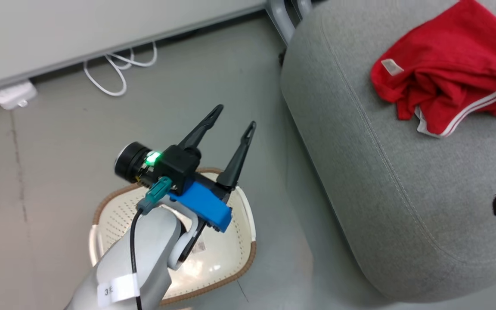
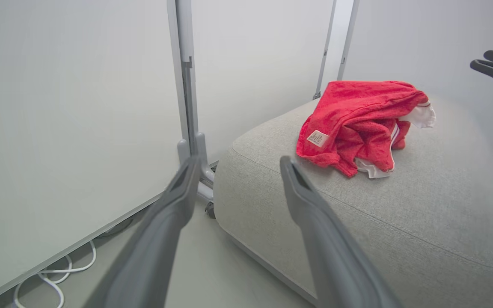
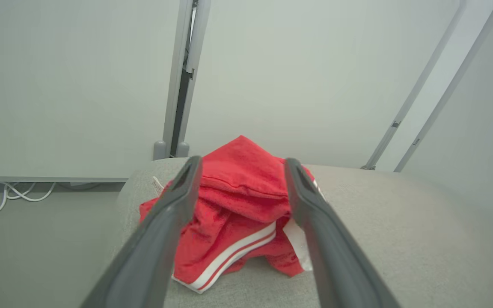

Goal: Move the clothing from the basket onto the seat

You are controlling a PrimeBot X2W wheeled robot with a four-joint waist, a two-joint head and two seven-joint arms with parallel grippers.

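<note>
Over the basket [image 1: 230,254], the left gripper [image 1: 236,118] hangs with its fingers spread wide, nothing between them. The basket stands on the floor [image 1: 58,172] near the seat [image 1: 381,193], its cream bottom and a barcode sticker [image 1: 198,247] showing. The right gripper [image 3: 242,164], above the seat, is likewise fully parted and empty, clear of the clothing [image 1: 441,64]. The clothing lies in a crumpled red heap on the seat's far part, white stripe trim and beige label visible. White cables [image 1: 119,73] lie by the wall.
</note>
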